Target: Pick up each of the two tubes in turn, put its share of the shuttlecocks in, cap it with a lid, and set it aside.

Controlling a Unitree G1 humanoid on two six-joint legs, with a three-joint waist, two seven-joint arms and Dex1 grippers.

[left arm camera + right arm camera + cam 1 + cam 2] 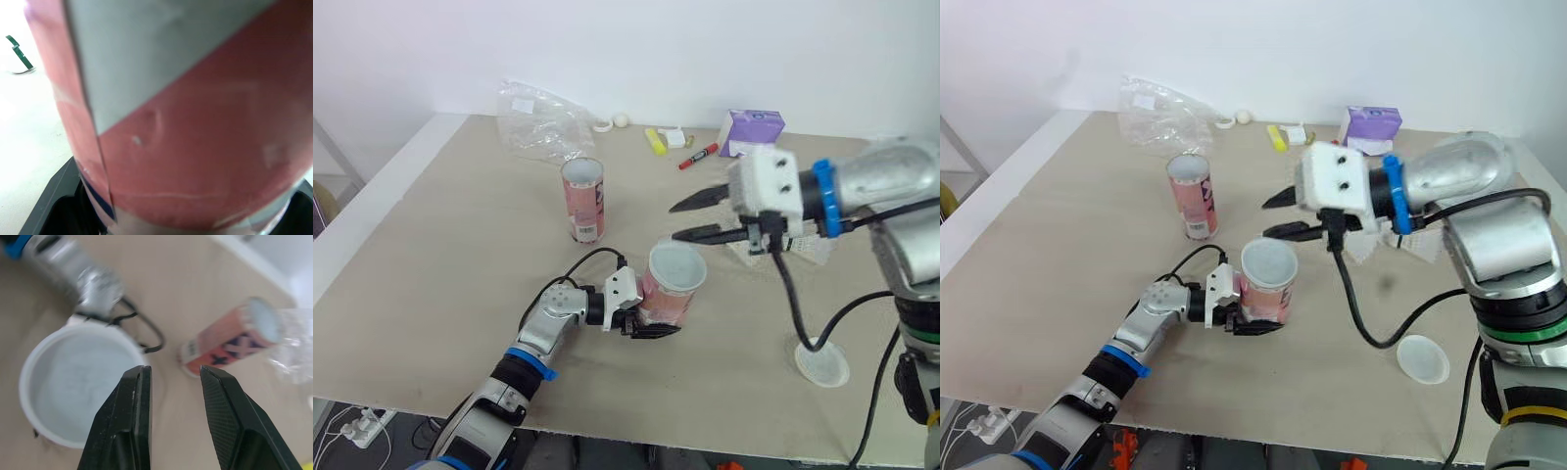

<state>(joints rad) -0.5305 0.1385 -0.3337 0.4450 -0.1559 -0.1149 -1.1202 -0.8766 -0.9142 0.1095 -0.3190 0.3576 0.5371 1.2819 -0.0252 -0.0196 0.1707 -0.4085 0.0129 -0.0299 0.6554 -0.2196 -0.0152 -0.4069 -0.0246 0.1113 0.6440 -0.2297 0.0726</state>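
Left gripper (644, 321) is clamped on the lower part of a pink tube (674, 289), its two black fingers pressed against the tube's sides. This is close to the front edge of the tabletop (440, 255), about midway along it. The tube stands roughly upright, and I cannot tell whether its base touches the tabletop. Its top is a white round with a raised rim; whether that is a cap or the open mouth is hard to make out. The right gripper (685, 219) hangs above and just beside that top, fingers spread with nothing between them. Behind its white housing lie the shuttlecocks (808, 250), mostly hidden by the arm, so I cannot count them. A second tube (583, 201) stands upright farther back toward the far left corner, in front of a crumpled plastic bag (543, 122). A lid (822, 364) lies flat near the front edge, toward the right corner. Along the far edge sit a purple box (752, 132), a red marker (698, 157) and a yellow marker (655, 141).

From the left wrist, the tube sits right against the camera, pink and pale grey and cut off at the top. Black parts of the left gripper's fingers (49, 205) show beside its base.

From the right wrist, that gripper's two fingers (129, 421) stand apart and empty. The held tube's white top is just beside one of them, the second tube lies beyond the gap, and the left arm is a blur.
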